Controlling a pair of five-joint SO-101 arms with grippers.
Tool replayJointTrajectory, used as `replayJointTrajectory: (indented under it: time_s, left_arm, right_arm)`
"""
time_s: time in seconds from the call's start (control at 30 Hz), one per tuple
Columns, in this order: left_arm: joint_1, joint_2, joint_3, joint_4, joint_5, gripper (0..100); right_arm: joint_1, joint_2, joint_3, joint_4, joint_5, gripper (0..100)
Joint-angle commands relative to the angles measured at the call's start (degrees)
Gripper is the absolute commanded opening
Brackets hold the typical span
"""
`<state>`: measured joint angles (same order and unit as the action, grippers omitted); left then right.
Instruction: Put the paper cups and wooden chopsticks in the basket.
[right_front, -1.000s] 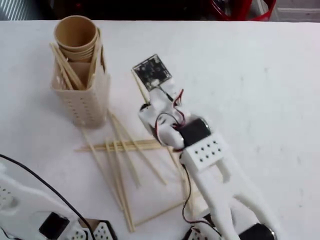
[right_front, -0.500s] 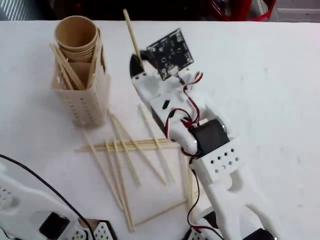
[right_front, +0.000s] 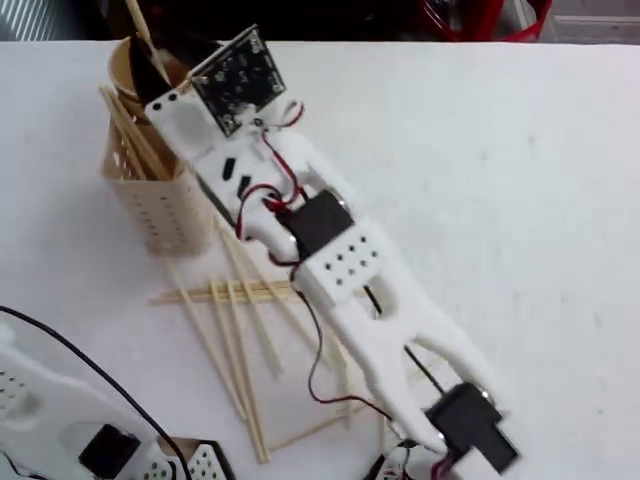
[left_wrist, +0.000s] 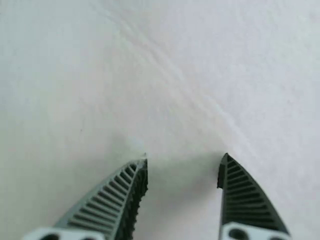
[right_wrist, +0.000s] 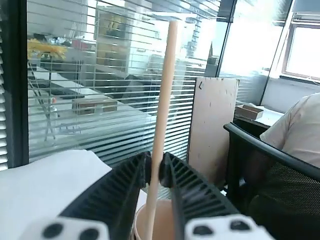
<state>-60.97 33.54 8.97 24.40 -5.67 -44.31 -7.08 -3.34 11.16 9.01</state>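
White matte surface carried everything. Basket, a cream perforated plastic box, stood on it with stacked tan paper cups and leaning sticks inside. Loose chopsticks lay criss-crossed beside the basket. Right claw sat over the cups' mouth, clamped on one round pale wooden chopstick, upright. Left claw, ribbed pads, hung parted over bare surface, gripping nothing.
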Motion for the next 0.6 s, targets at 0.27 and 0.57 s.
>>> replayJointTrajectory:
  time_s: [0.27,0.57]
  left_arm:
    - [3.7,1.2,1.1,-0.2,0.7,24]
    - [4.4,1.2,1.1,-0.2,0.7,24]
  right_arm:
    - [-1.6,12.7,-13.0,-5.5,-0.5,2.1]
    - [-1.4,12.5,-8.7,5.1,-0.2,2.6]
